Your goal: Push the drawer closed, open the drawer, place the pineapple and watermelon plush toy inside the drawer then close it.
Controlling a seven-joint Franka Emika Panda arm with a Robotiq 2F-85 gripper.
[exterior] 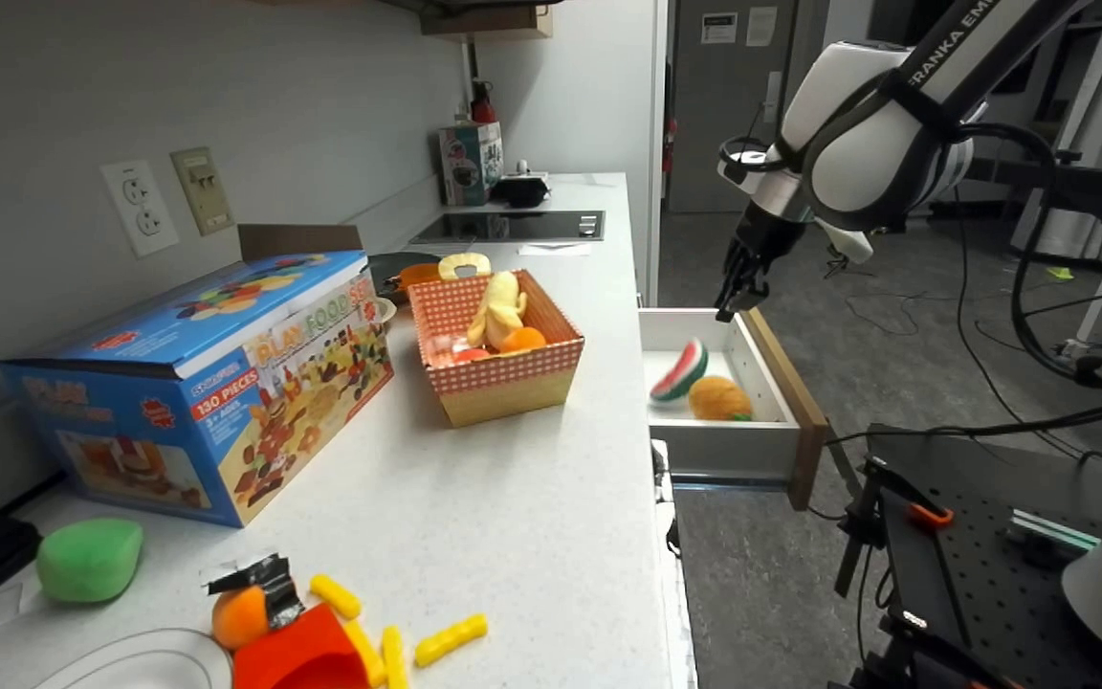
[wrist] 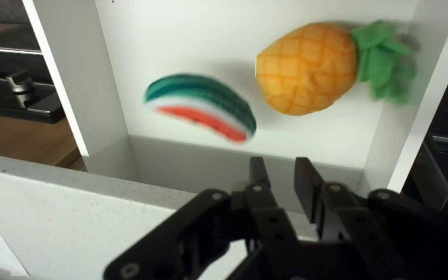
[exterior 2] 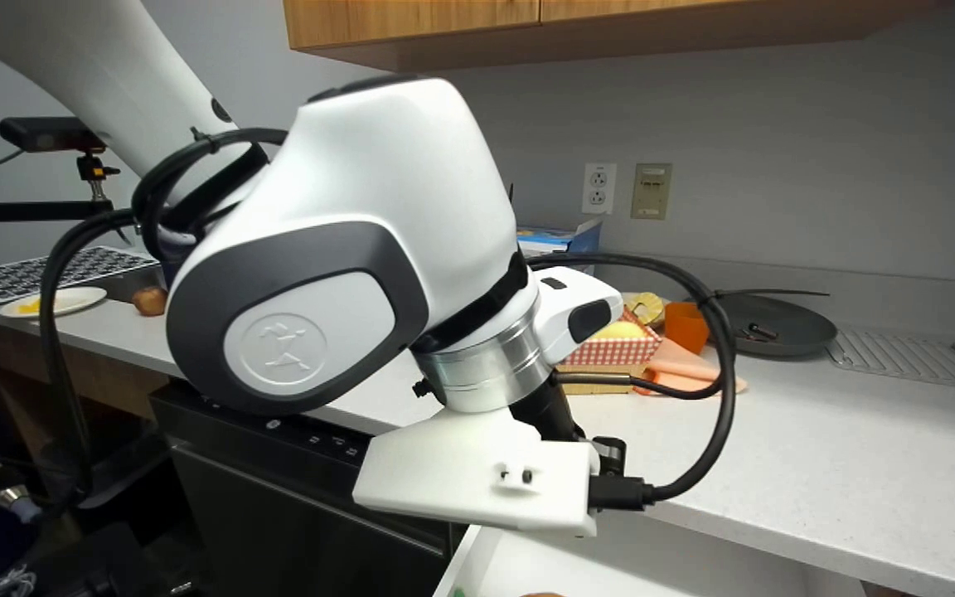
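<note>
The drawer (exterior: 788, 392) stands pulled out under the counter, its white inside showing and its wooden front towards the robot's base. Inside, the pineapple plush toy (wrist: 305, 70) lies on its side with its green leaves against a side wall. Close to it is the watermelon plush toy (wrist: 208, 107), a slice with green rind and red flesh, tilted and a little blurred in the wrist view. Above the drawer hangs my gripper (exterior: 738, 304), pointing down, apart from both toys. A narrow gap with nothing in it separates the fingertips of the gripper (wrist: 280, 165) in the wrist view.
The counter edge (wrist: 161, 196) runs close by the gripper. On the counter stand a checked basket (exterior: 513, 392) with a banana and other toys, a play food box (exterior: 216, 383), a frying pan (exterior 2: 780, 327) and a cooktop (exterior: 503, 227). Cables loop round the arm.
</note>
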